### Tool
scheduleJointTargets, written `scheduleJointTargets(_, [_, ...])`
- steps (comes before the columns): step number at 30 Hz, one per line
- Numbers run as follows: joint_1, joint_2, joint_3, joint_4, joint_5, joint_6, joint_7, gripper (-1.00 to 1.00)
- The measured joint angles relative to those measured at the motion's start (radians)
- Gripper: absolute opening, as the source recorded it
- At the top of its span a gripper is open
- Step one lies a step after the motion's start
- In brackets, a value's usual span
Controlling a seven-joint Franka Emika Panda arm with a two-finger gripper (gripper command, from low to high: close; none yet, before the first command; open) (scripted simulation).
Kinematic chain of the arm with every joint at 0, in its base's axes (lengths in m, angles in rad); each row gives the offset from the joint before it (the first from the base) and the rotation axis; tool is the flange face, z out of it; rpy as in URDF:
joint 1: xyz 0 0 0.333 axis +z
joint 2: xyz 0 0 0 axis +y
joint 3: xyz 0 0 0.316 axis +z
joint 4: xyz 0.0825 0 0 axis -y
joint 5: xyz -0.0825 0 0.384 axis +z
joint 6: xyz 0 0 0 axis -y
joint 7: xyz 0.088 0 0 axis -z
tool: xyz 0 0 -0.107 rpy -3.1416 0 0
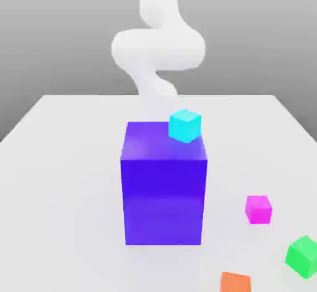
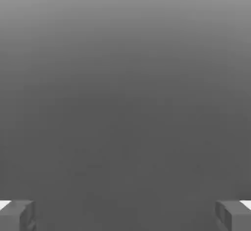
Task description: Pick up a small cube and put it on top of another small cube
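Note:
The small magenta-pink cube (image 1: 258, 209) lies on the white table (image 1: 56, 179), toward the exterior view's right and beside the big blue-purple block (image 1: 163, 191). A small cyan cube (image 1: 184, 125) shows at the back right corner of that block's top. A small green cube (image 1: 303, 256) rests near the table's front right. My white arm (image 1: 158, 49) rises behind the block, far from the magenta-pink cube. In the hand view my gripper (image 2: 125, 215) is open, its grey fingertips (image 2: 17, 215) wide apart with nothing between them, facing plain grey background.
An orange cube (image 1: 235, 283) lies at the front edge of the exterior view, right of centre. The big block stands mid-table in front of the arm. Bare table stretches to the exterior view's left.

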Motion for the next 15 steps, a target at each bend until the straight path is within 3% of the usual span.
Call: scheduleJointTargets(15, [0.397, 0.558, 0.062, -0.321, 0.051, 0.359, -0.636, 0.00])
